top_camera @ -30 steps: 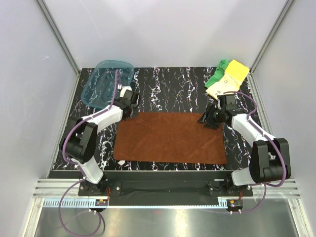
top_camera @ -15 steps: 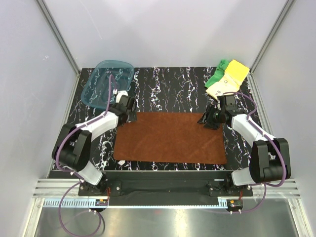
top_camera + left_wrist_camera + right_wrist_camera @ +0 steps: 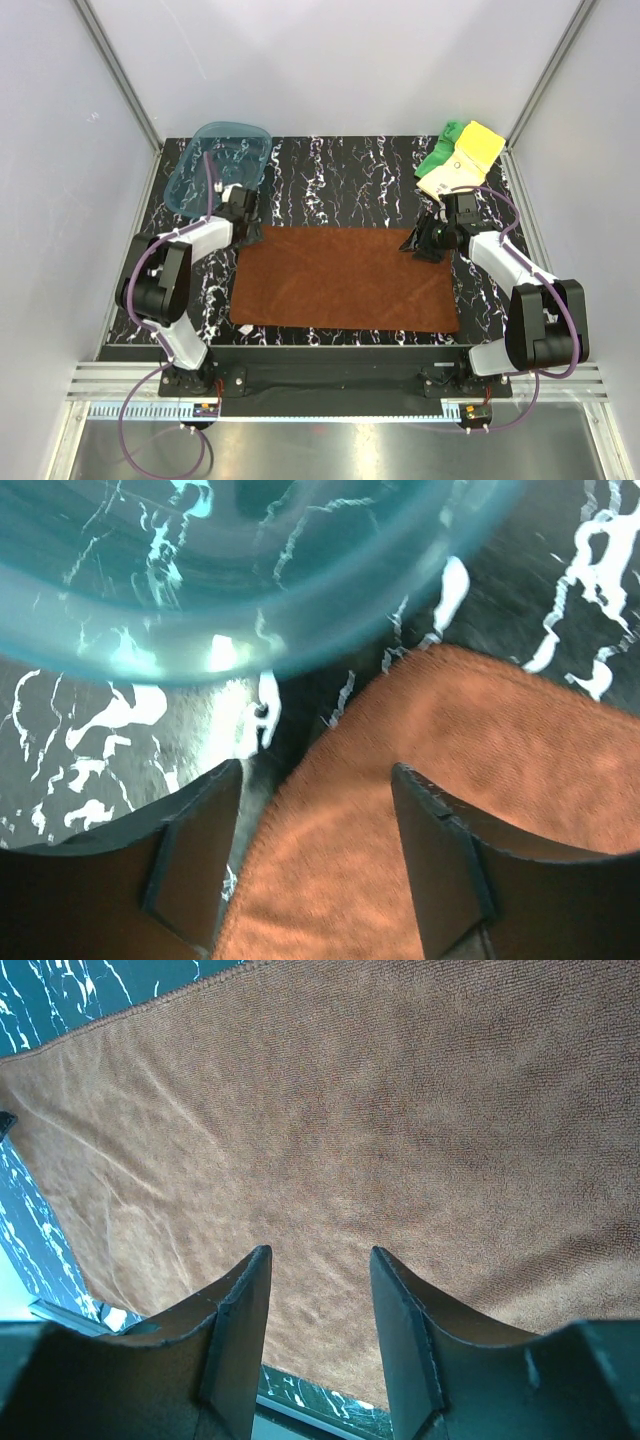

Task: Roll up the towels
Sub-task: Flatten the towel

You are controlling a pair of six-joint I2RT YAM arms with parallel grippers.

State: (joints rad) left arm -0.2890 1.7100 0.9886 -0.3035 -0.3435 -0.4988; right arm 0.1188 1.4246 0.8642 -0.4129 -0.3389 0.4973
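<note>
Your left gripper (image 3: 318, 780), jaws parted and empty, a corner of the rust-brown towel (image 3: 345, 278) beneath its fingertips, teal tray (image 3: 200, 630) just ahead, your right gripper (image 3: 318, 1255) likewise parted, same towel spread below it.

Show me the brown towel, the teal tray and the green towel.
rust-brown towel (image 3: 345, 278), top external view, centre of the flat cloth.
teal plastic tray (image 3: 185, 180), top external view, left wall.
green towel (image 3: 435, 158), top external view, its middle.

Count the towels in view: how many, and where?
3. The rust-brown towel lies spread flat in the centre; the pale yellow towel and the green towel are heaped together at the far right corner. Another could be hidden under that heap.
</note>
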